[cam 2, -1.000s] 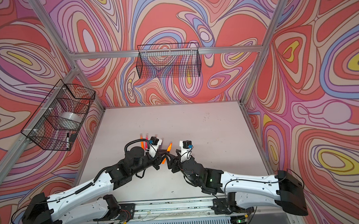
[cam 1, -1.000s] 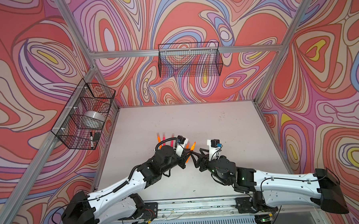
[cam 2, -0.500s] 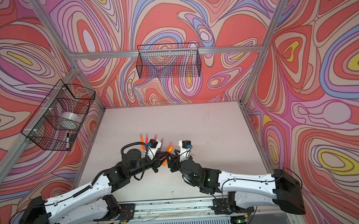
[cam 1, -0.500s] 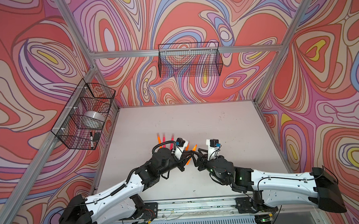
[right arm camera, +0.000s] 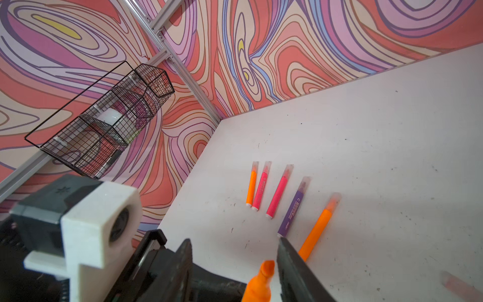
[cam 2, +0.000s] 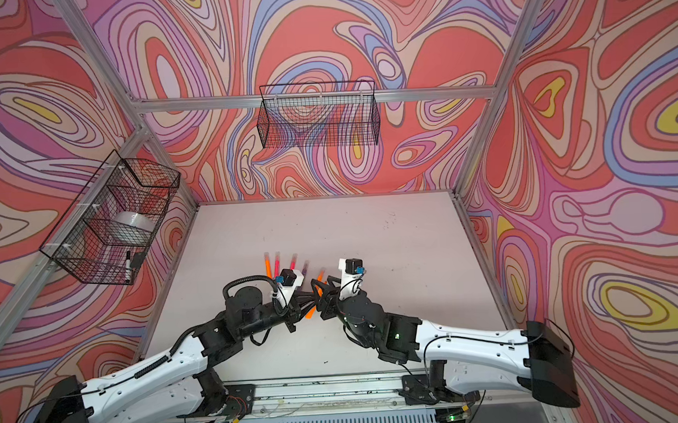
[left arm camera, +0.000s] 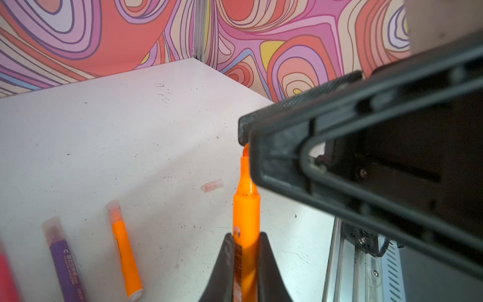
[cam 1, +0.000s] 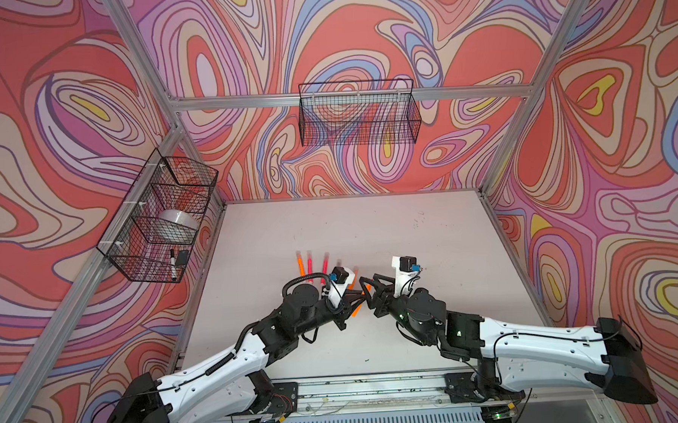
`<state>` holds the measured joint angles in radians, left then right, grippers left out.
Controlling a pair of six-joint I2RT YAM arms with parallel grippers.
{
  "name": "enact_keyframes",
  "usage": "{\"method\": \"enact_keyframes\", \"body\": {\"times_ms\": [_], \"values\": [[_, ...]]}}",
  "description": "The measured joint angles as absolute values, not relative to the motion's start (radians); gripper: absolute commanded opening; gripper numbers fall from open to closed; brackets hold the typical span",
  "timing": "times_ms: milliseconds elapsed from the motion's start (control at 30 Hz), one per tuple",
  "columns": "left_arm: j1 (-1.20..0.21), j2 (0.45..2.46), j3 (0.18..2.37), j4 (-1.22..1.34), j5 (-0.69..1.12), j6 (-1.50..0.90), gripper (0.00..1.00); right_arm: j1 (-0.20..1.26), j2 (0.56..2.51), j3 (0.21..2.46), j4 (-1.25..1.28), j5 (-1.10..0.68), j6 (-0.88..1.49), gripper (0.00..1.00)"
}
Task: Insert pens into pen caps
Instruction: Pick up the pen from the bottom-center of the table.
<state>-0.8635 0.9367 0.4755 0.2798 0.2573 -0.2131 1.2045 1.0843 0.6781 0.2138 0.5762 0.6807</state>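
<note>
Bright, even light on all my feeds, no glare. Soft shadows fall across the counter (cam 1: pixel 369 227). On the left wrist, the pink pen (left arm camera: pixel 6 277) at the frame edge is smeared. On the right wrist, the camera mount (right arm camera: pixel 99 222) looms soft and the loose pen cap (right arm camera: pixel 457 287) is blurred.

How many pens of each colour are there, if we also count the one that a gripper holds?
Orange pens: 3
Pink pens: 2
Purple pen: 1
Total: 6
</note>
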Motion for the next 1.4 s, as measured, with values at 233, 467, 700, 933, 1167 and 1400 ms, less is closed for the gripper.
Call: {"method": "enact_keyframes", "body": {"times_ms": [233, 467, 700, 933, 1167, 1400], "values": [[-0.863, 0.915, 0.47, 0.29, 0.265, -0.213, 0.0, 1.185, 1.098, 0.688, 0.209, 0.549, 0.688, 0.5], [-0.863, 0.897, 0.466, 0.296, 0.26, -0.213, 0.0, 1.174, 1.128, 0.688, 0.208, 0.524, 0.708, 0.49], [-0.863, 0.896, 0.463, 0.296, 0.26, -0.213, 0.0, 1.164, 1.151, 0.694, 0.208, 0.502, 0.72, 0.41], [-0.863, 0.878, 0.459, 0.297, 0.257, -0.213, 0.0, 1.156, 1.174, 0.707, 0.213, 0.48, 0.727, 0.29], [-0.863, 0.878, 0.456, 0.296, 0.254, -0.212, 0.04, 1.151, 1.176, 0.707, 0.218, 0.467, 0.734, 0.18], [-0.863, 0.886, 0.456, 0.296, 0.252, -0.21, 0.26, 1.148, 1.191, 0.707, 0.233, 0.451, 0.746, 0.12]]}}
